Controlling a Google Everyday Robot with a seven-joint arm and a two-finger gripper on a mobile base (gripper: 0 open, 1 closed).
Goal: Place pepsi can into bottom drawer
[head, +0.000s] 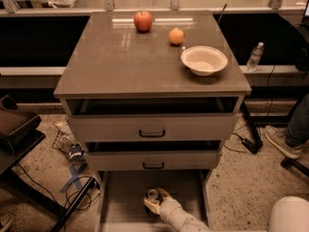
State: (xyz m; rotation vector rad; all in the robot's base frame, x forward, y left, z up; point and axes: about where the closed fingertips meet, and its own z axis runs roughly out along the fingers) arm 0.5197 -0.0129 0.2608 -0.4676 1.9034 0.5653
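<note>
Item one — my pale two-finger end effector, low inside the open bottom drawer, a shallow pale grey tray. I see it clamped on the small dark pepsi can with a silver top. Grey-brown counter — round red apple, small orange fruit, shallow white bowl.

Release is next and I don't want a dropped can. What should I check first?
1. Shallow pale grey bottom drawer pulled open: ok.
2. Claw down inside that drawer, towards its front: ok.
3. Small dark blue pepsi can with silver top gripped in the claw, upright: ok.
4. Can base resting on the drawer floor: cannot tell.
5. Grey-beige middle drawer with black handle apart from the claw: ok.
</note>
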